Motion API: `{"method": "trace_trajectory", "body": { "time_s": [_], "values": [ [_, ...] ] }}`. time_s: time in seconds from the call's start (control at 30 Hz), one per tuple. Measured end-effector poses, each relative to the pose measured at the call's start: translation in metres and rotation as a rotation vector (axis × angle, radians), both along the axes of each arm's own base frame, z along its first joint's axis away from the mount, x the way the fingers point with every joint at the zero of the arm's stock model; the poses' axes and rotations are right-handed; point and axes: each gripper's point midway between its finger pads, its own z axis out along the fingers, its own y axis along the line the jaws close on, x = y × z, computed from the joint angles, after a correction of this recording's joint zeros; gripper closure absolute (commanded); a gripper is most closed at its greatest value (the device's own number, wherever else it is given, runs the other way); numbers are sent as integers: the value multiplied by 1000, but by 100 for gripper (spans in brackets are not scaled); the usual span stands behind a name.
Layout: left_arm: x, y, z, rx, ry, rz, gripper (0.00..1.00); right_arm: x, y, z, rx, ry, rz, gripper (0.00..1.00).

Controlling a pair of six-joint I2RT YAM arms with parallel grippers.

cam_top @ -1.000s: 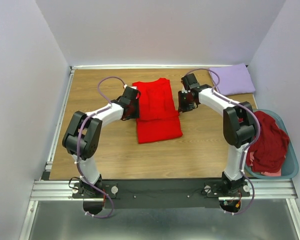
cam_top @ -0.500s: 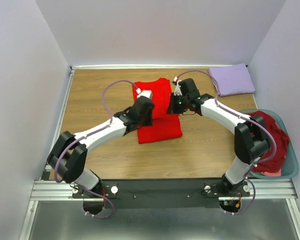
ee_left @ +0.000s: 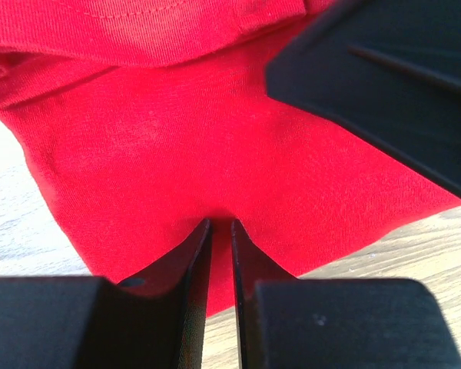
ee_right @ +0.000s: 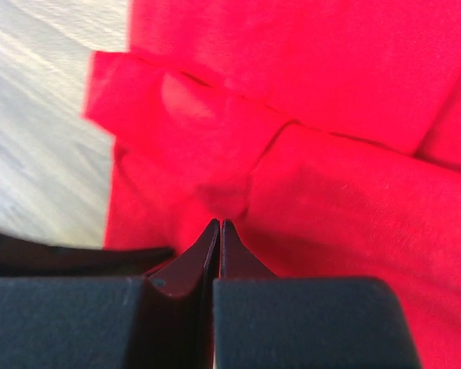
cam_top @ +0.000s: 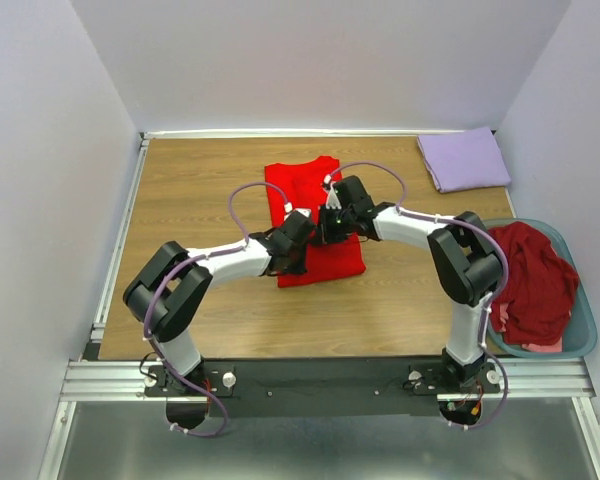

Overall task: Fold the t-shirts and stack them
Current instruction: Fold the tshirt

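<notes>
A bright red t-shirt (cam_top: 315, 200) lies partly folded in the middle of the table, also filling the left wrist view (ee_left: 177, 154) and the right wrist view (ee_right: 330, 154). My left gripper (cam_top: 302, 250) (ee_left: 221, 223) presses into its lower left part, jaws a narrow slit apart; whether cloth is pinched does not show. Close beside it, my right gripper (cam_top: 329, 228) (ee_right: 220, 221) is shut on a small pucker of the red cloth. A lavender t-shirt (cam_top: 465, 160) lies folded at the back right. Maroon t-shirts (cam_top: 530, 280) are heaped in the basket.
The teal-blue basket (cam_top: 580, 335) stands at the table's right edge beside the right arm. White walls close in the back and both sides. The two gripper heads nearly touch over the red shirt; the right one's black body (ee_left: 384, 84) looms in the left wrist view.
Both grippers have come in from the shirt's left and right sides to its middle and lower part. Both sets of jaws have narrowed, the right one's nearly to touching.
</notes>
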Motion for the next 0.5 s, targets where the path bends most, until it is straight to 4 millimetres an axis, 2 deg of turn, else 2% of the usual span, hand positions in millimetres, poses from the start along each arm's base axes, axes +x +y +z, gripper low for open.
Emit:
{"method": "trace_trajectory", "body": {
  "time_s": [0.2,0.27,0.37,0.5],
  "values": [
    [-2,0,-2,-9,-16,-14,76,7,3,-25,-25,30,-8,93],
    [-4,0,-2,-13,-25,-22,76,16,4,-25,-23,21,-17,92],
    [-13,-2,-2,-22,-36,-45,76,41,7,-18,-13,-17,-39,92],
    [-28,-3,-2,-30,-33,-73,76,99,-14,0,4,-102,-124,91]
  ]
}}
